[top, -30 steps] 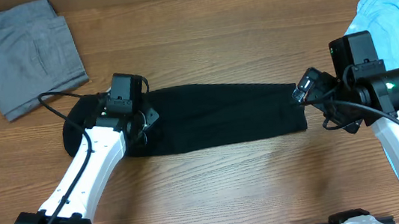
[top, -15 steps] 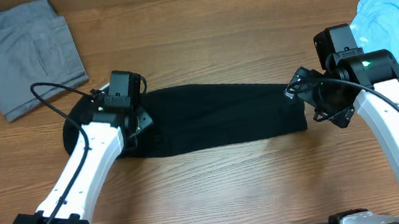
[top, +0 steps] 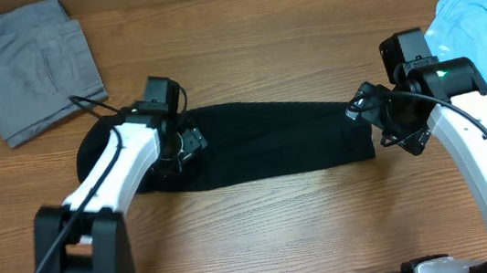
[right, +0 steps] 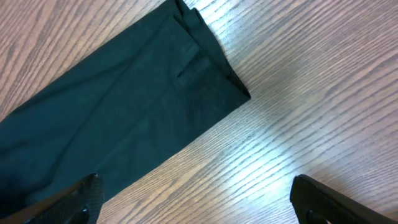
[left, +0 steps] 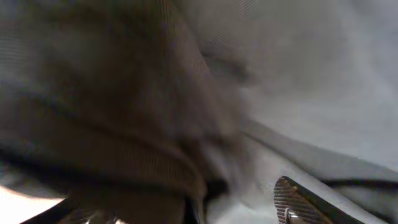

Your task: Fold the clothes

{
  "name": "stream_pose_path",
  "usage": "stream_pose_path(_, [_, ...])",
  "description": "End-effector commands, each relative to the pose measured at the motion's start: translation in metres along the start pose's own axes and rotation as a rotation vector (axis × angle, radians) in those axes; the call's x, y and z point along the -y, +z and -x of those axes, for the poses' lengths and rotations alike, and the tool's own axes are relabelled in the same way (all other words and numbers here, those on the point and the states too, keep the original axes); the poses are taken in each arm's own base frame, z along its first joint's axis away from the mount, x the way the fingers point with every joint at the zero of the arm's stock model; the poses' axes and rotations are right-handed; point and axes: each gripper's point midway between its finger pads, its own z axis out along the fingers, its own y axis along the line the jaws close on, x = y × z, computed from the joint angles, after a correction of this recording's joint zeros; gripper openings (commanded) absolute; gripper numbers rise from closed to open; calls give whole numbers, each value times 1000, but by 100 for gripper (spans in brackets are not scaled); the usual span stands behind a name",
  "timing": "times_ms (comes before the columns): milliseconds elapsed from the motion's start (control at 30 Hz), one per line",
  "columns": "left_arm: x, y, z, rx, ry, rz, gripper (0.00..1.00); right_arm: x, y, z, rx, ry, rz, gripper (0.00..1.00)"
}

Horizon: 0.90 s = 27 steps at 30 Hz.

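Lying across the middle of the brown wooden worktop (top: 264, 235), the black cloth shirt (top: 271, 138) is sitting folded into a long band. The left arm (top: 123, 164) is hanging over its left end; its jaws are open. The right arm (top: 470, 143) is hovering at the right end, jaws wide apart, empty. A grey garment (top: 29, 69) and a light blue T-shirt (top: 484, 26) are lying at the far corners.

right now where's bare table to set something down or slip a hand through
Bare wood runs along the far side, between the grey garment and the light blue T-shirt, beyond the black shirt. Another patch lies along the near edge, in front of its middle. Both shirt ends are crowded by the left gripper and right gripper.
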Motion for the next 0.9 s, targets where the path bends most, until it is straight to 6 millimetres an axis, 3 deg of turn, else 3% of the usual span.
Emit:
stream_pose_path(0, [1,12,1,-15,-6,-3,63,0,1,0,0,-9,-3,100])
stream_pose_path(100, [-3,4,7,22,-6,22,43,0,1,0,0,-9,-3,100])
stream_pose_path(333, [-2,-32,21,68,-2,57,45,-1,1,1,3,-9,0,100])
stream_pose_path(433, [-1,-34,22,69,-3,55,44,-1,1,1,3,-10,0,100])
stream_pose_path(700, [2,-31,25,77,-4,47,12,-1,1,1,3,-9,0,100])
stream_pose_path(733, [5,-29,29,92,-4,38,5,-1,1,1,3,-9,0,100])
stream_pose_path(867, [12,-32,59,192,-36,-18,4,-1,1,1,2,-9,0,100])
